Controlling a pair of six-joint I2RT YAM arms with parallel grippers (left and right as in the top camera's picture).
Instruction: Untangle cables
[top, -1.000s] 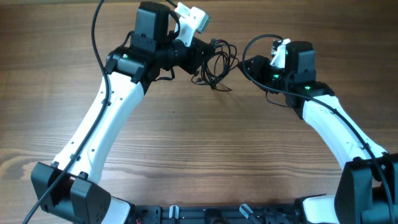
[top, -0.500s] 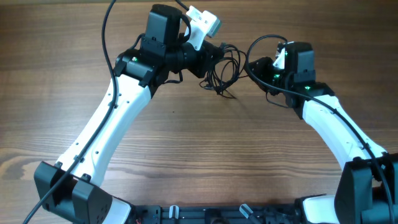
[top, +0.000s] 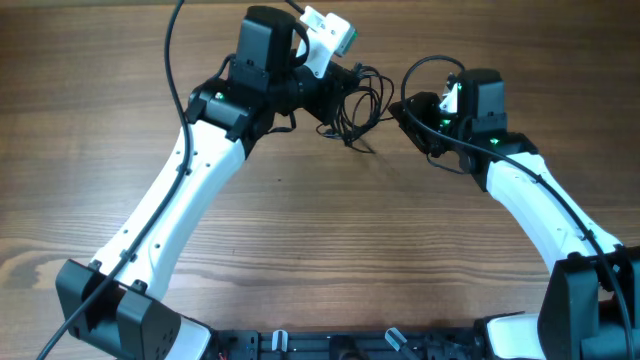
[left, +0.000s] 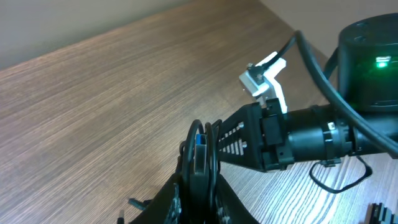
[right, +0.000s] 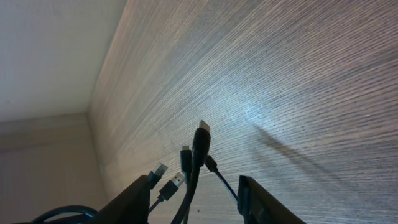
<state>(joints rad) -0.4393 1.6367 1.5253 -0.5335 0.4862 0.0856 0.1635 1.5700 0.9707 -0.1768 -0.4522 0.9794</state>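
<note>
The cables (top: 358, 100) are a small tangle of thin black wires hanging between my two grippers near the table's far edge. My left gripper (top: 338, 88) is shut on the bundle; in the left wrist view the loops (left: 213, 149) are pinched between its fingers (left: 200, 171), and small plug ends (left: 133, 203) dangle to the left. My right gripper (top: 403, 110) faces the tangle from the right, open. In the right wrist view several strands with plug ends (right: 200, 140) hang between its spread fingers (right: 134, 199), touching neither pad as far as I can see.
The wooden table (top: 330, 220) stretches toward the front. The right arm's own thicker black cable (top: 425, 68) arcs above its wrist, and the left arm's (top: 172, 60) runs off the top. The white camera mount (top: 328, 32) sits above the left wrist.
My left arm has carried the bundle to the right, closer to the right gripper. The right gripper has turned slightly but stayed about where it was.
</note>
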